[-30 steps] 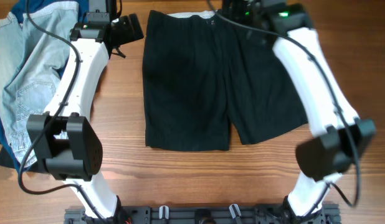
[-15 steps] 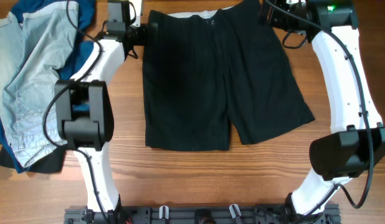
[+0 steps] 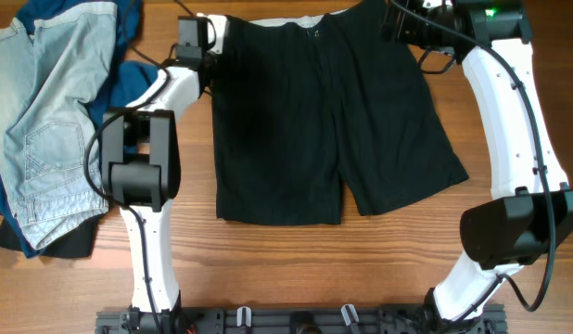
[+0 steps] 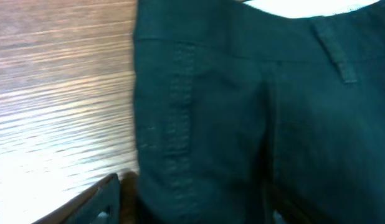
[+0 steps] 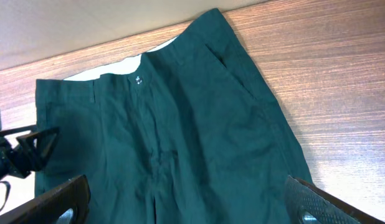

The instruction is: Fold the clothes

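Looking down from above, you see the black shorts (image 3: pixel 305 121) lying flat on the wooden table (image 3: pixel 268 269), with the two legs pointing at the near side and the waistband (image 3: pixel 310 30) at the far side. A bit of white lining peeks out over the top of the waistband. Your left gripper (image 3: pixel 215 48) sits right at the left corner of the waistband. In the left wrist view its fingers (image 4: pixel 102 198) are spread apart, and the edge of the shorts runs into the gap between them. The fingers have not closed on the cloth, and you cannot tell if they touch it. Your right gripper (image 3: pixel 390 23) is up at the far right corner of the shorts, over the waistband. In the right wrist view its two fingers (image 5: pixel 61 199) are very wide apart and have nothing in them. That view looks down on the shorts from above, and you can see the small button (image 5: pixel 137 78) in the middle of the waistband. The right leg of the shorts fans out to the side a little. A pile of other clothes (image 3: pixel 45 121), light blue jeans on top of dark blue cloth, lies on the left side of the table, apart from the shorts.
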### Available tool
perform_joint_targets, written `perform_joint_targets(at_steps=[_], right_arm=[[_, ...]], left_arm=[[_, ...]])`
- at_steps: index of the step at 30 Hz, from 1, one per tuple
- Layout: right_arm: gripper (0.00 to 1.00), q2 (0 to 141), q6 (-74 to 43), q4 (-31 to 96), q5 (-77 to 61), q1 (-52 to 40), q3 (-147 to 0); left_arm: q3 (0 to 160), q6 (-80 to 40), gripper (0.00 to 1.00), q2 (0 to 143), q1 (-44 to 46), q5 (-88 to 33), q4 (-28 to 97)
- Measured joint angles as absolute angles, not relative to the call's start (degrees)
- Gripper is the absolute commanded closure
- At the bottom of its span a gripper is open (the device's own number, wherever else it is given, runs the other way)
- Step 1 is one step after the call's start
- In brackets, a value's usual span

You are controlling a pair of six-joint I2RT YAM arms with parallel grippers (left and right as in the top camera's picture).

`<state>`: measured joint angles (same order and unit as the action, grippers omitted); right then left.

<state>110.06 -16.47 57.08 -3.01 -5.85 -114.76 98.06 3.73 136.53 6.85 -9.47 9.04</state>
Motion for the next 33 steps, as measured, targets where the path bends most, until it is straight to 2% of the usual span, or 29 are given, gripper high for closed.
perform_joint_targets(at_steps=[1,2,9,16,17,19,21,22,25,33], right_arm=[[0.03,110.06,-16.45,57.32,-3.01,-5.85,-114.76],[0.03,110.06,-16.47,57.89,-3.01,-5.85,-114.76],[0.03,110.06,-16.51,60.77,-3.01,-5.85,-114.72],[0.02,110.04,-18.02,61.54,-3.03,-5.85,-111.85],[0.02,110.06,-18.2,61.47,-3.07,-5.85,-110.87],[0.02,110.06,-18.46,61.1,-3.73,-5.85,-108.9],[0.02,110.08,-18.65,60.6,-4.78,-5.85,-106.74],[0.02,110.08,-18.85,60.27,-5.45,-5.85,-105.38],[0.05,110.08,-18.87,58.87,-7.53,-5.85,-101.34],[0.06,110.26,-19.05,57.3,-11.81,-8.05,-90.78]], left_arm=[[98.1,3.64,0.89,136.57,7.35,-9.47,9.23],[98.13,3.86,0.95,136.66,7.9,-9.52,9.28],[98.98,-2.22,0.96,136.29,9.23,-6.28,13.91],[98.37,-12.43,0.96,127.76,4.97,1.13,38.09],[98.3,-13.3,0.93,125.64,3.68,1.74,42.52],[98.04,-14.55,0.78,121.51,1.41,2.94,47.31],[98.3,-15.33,0.48,117.47,-0.56,3.92,55.4],[98.3,-15.84,0.27,115.44,-1.37,4.49,58.65],[98.41,-16.47,0.17,112.03,-2.02,5.1,64.25],[98.35,-17.06,0.13,111.9,-1.48,4.21,66.15]])
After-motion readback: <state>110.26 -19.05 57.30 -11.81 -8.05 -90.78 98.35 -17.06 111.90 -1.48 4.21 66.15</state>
